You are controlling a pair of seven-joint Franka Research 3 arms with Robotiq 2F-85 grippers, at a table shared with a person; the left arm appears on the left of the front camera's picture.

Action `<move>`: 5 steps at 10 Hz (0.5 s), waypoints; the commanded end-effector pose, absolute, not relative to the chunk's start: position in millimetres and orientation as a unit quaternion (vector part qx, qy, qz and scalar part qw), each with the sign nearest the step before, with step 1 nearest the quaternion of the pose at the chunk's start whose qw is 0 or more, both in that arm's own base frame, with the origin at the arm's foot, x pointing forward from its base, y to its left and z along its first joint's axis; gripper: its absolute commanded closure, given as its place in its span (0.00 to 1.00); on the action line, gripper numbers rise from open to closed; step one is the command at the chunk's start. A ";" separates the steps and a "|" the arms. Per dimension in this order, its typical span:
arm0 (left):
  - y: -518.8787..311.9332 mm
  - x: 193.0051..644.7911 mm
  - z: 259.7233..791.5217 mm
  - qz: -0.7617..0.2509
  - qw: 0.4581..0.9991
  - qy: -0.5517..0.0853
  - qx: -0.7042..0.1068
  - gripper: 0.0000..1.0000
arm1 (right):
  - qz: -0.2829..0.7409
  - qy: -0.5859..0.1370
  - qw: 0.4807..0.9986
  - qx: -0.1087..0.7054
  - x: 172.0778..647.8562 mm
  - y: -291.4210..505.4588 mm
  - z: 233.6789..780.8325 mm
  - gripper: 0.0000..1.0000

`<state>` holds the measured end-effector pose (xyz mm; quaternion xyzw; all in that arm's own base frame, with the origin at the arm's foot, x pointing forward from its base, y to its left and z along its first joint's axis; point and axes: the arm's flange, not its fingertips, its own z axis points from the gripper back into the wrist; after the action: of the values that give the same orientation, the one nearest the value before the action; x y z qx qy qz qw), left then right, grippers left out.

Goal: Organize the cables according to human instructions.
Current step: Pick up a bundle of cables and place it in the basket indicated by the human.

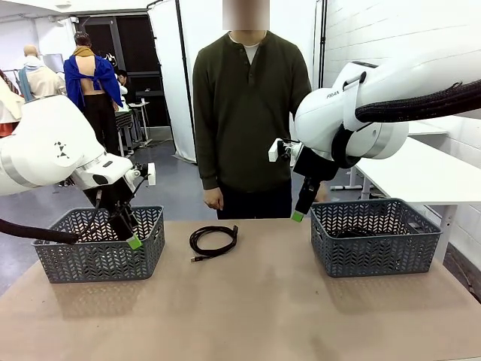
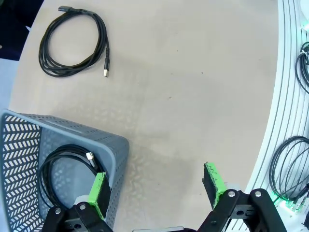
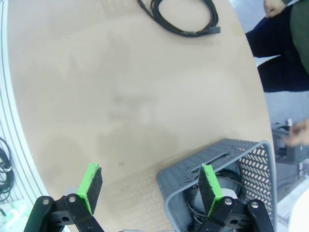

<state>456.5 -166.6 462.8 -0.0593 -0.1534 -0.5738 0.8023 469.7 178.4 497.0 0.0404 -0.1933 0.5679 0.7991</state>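
Black and loosely coiled, one cable (image 1: 213, 241) lies on the brown table (image 1: 248, 316) at about 12 o'clock from the camera, between two grey baskets. Left gripper (image 1: 129, 235) hangs with jaws wide and empty over the left basket (image 1: 98, 256) (a coiled cable (image 2: 63, 169) lies inside). Right gripper (image 1: 301, 210), equally wide, hovers at the right basket's (image 1: 376, 241) rim. At 12 o'clock stands the human (image 1: 248, 113).

Cable coil (image 1: 213, 241) on table (image 1: 248, 316) between left basket (image 1: 101, 244) and right basket (image 1: 374, 237) (each holding cable).
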 end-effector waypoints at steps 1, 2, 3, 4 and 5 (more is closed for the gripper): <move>-167.2 459.2 463.9 -0.572 0.803 -0.154 -0.058 0.00 | 0.567 -0.193 0.800 0.040 468.6 177.8 496.2 0.00; -167.2 459.2 463.9 -0.572 0.803 -0.154 -0.058 0.00 | 0.567 -0.193 0.800 0.040 468.6 177.8 496.2 0.00; -167.2 459.2 463.9 -0.572 0.803 -0.154 -0.058 0.00 | 0.567 -0.193 0.800 0.040 468.6 177.8 496.2 0.00; -167.2 459.2 463.9 -0.572 0.803 -0.154 -0.058 0.00 | 0.567 -0.193 0.800 0.040 468.6 177.8 496.2 0.00; -167.2 459.2 463.9 -0.572 0.803 -0.154 -0.058 0.00 | 0.567 -0.193 0.800 0.040 468.6 177.8 496.2 0.00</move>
<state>456.5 -166.6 462.8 -0.0593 -0.1535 -0.5738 0.8023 469.7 178.4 497.0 0.0404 -0.1933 0.5679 0.7991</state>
